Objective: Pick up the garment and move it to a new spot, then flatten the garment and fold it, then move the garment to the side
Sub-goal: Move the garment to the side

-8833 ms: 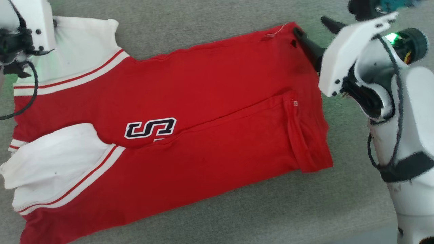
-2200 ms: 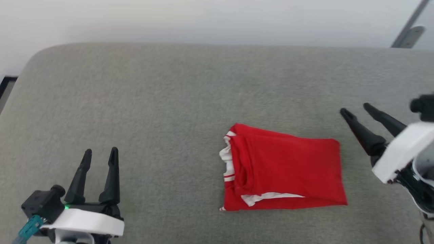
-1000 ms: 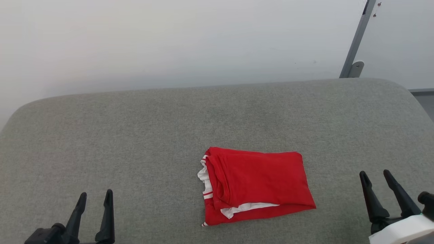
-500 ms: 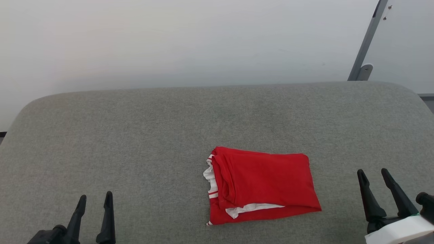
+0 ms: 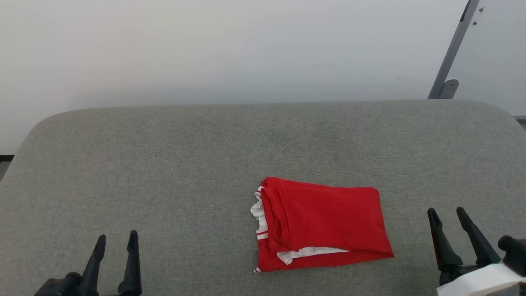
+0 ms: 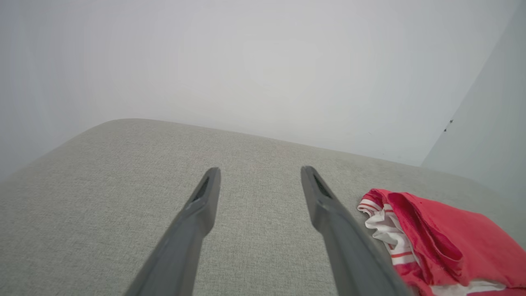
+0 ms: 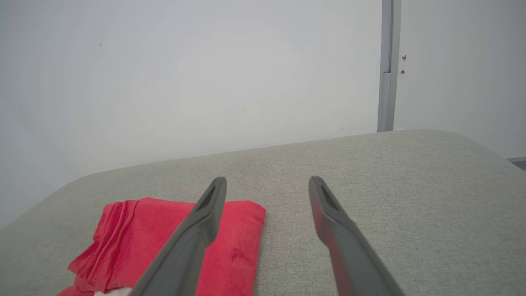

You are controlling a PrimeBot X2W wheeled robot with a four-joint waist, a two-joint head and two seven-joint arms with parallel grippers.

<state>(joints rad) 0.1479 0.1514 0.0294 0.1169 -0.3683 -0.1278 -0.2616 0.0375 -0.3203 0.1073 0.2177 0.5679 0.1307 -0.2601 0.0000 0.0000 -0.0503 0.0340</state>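
Observation:
The garment (image 5: 324, 222) lies folded into a small red rectangle on the grey padded table (image 5: 164, 164), right of centre, with white sleeve layers and red stripes showing at its left and front edges. My left gripper (image 5: 117, 241) stands open at the lower left, far from the garment, nothing between its fingers. My right gripper (image 5: 447, 213) is open at the lower right, a short way right of the garment and apart from it. In the left wrist view the garment (image 6: 435, 242) sits to the right of the open left gripper (image 6: 259, 172). In the right wrist view the garment (image 7: 156, 238) lies left of the open right gripper (image 7: 267, 181).
A white wall rises behind the table. A grey metal post (image 5: 452, 53) stands at the back right corner. The table's rounded edges show at the far left and far right.
The head camera has shifted a little, so the scene slid slightly right in view. The garment lies as before, and both grippers stay open at the near edge.

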